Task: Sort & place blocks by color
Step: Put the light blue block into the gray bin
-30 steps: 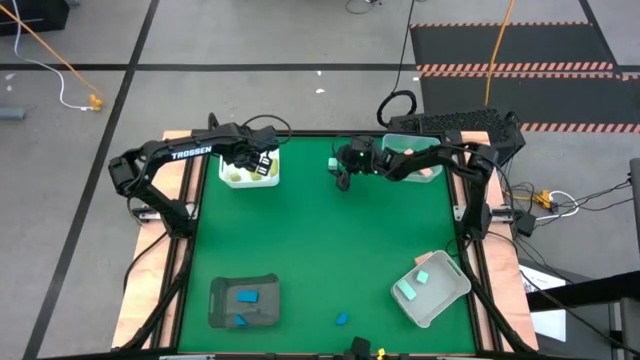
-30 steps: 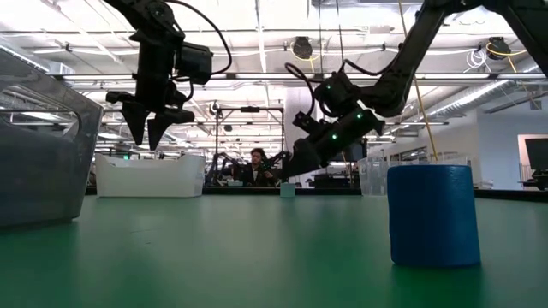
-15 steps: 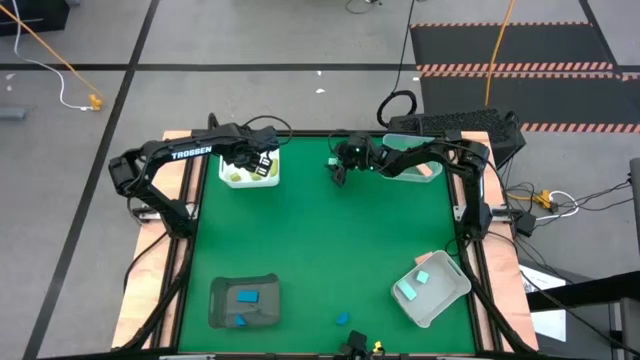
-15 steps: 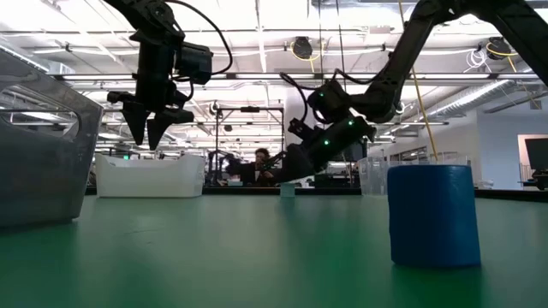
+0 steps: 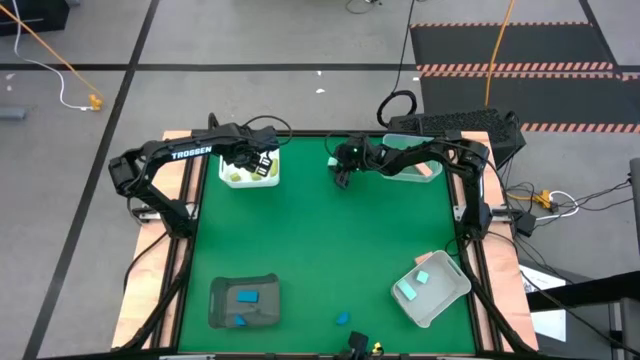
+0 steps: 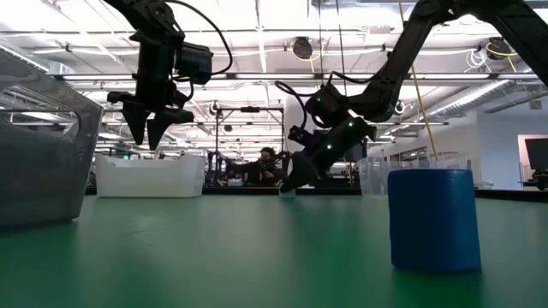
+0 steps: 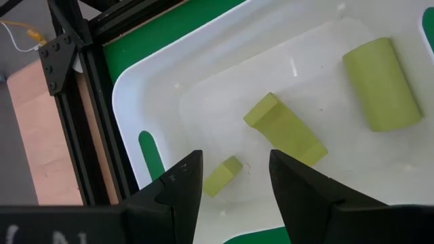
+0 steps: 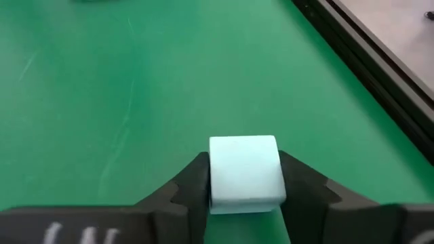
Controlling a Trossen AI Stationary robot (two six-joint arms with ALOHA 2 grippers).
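Observation:
My right gripper [image 6: 288, 183] is low at the table's far edge, middle, shut on a mint green cube [image 8: 244, 169] that stands on the green mat. My left gripper [image 7: 236, 177] hangs open above the white tray [image 5: 250, 170] at the far left, touching nothing. In that tray lie a lime cylinder [image 7: 380, 85], a lime bar [image 7: 285, 129] and a small lime cube [image 7: 222, 176]. One blue block [image 5: 342, 319] lies on the mat by the near edge; in the low view it is the blue cylinder [image 6: 432, 216]. My right gripper pinches the mint green cube by two opposite side faces [image 8: 215, 173], one finger on each. The fingers [image 8: 186, 186] slant down at it from the table's right. The cube's underside rests on the mat.
A dark tray [image 5: 243, 300] at the near left holds blue blocks. A clear tray [image 5: 430, 288] at the near right holds mint blocks. Another clear tray [image 5: 415, 165] with a salmon block stands at the far right, beside my right arm. A person shows in the room beyond.
My right gripper has come down to the mat and moved a little toward the far edge, onto the mint green cube, which has stayed where it was. My left gripper has kept still above the white tray.

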